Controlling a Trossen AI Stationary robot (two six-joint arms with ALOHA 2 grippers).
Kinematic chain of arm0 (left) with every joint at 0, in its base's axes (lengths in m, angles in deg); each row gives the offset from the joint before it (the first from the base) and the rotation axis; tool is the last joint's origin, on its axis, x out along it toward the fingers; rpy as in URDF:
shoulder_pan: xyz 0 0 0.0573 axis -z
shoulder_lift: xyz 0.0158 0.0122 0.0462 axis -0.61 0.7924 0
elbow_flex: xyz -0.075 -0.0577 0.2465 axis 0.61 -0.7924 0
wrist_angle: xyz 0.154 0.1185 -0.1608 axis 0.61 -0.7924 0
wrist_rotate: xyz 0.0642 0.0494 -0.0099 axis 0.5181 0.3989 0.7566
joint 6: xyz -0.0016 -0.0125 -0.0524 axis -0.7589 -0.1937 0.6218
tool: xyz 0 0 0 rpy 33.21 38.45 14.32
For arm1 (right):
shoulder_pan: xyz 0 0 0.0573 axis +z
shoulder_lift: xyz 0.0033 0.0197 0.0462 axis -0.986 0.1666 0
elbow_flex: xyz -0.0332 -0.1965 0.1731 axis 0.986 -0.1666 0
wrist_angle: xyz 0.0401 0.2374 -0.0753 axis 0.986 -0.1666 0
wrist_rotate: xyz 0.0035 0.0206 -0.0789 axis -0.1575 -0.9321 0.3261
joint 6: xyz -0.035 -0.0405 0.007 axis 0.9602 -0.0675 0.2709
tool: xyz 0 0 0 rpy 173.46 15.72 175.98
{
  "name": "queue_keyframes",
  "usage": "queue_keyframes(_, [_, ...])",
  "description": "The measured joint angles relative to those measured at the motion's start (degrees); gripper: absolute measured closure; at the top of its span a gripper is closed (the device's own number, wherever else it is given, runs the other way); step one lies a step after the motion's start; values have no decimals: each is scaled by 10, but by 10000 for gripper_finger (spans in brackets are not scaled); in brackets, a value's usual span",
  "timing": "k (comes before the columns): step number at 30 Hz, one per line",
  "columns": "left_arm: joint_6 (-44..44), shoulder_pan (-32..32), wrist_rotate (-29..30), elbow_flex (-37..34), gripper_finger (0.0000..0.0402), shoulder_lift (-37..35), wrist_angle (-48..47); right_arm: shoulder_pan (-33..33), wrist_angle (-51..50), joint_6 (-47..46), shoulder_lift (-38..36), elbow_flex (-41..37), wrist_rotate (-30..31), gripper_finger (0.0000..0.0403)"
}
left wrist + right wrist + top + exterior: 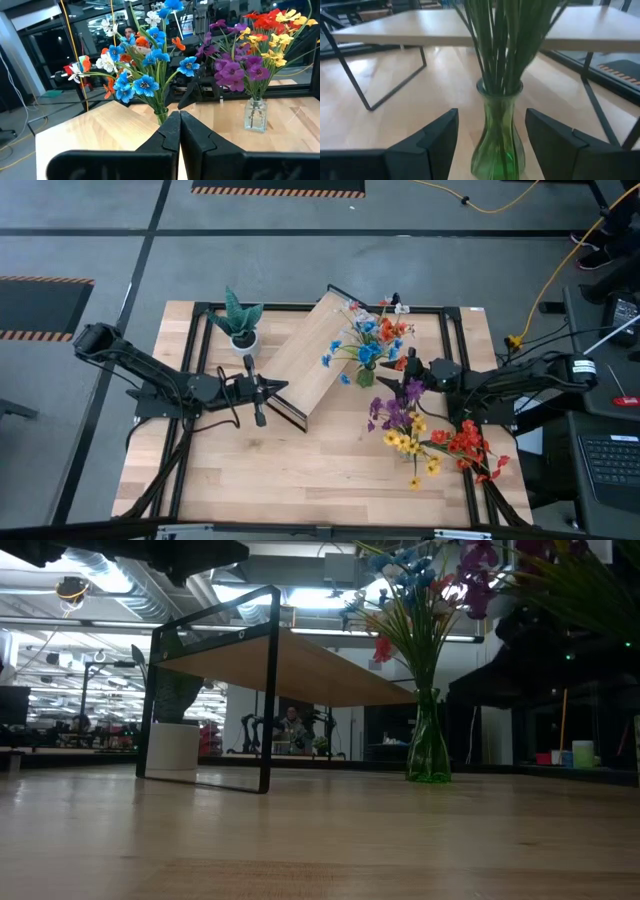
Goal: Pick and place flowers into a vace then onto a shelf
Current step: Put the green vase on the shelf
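Note:
The green vase [497,142] stands upright on the table by its base, just right of the shelf [310,355]. It holds blue, orange and white flowers [372,340] on green stems [502,45]. It also shows in the low view [428,752]. My right gripper [492,125] is open above the table. Its fingers point at the vase, just short of it. My left gripper [179,119] is shut and empty. It hovers by the shelf's near left end [280,388] and points toward the flowers.
A clear glass vase [255,115] with purple, yellow and red flowers [430,438] stands near the right arm. A spiky green plant in a white pot [241,325] stands at the far left. The shelf lies diagonally across the table's middle. There is bare tabletop [300,470] toward the near edge.

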Motion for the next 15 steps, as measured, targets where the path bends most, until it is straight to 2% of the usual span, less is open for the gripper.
queue_keyframes(8, [-11,0,0,0,400,0,0,0,14,16,94,43,20,169])
queue_keyframes(15, [-28,0,0,0,398,0,0,-2,17,18,136,72,36,169])
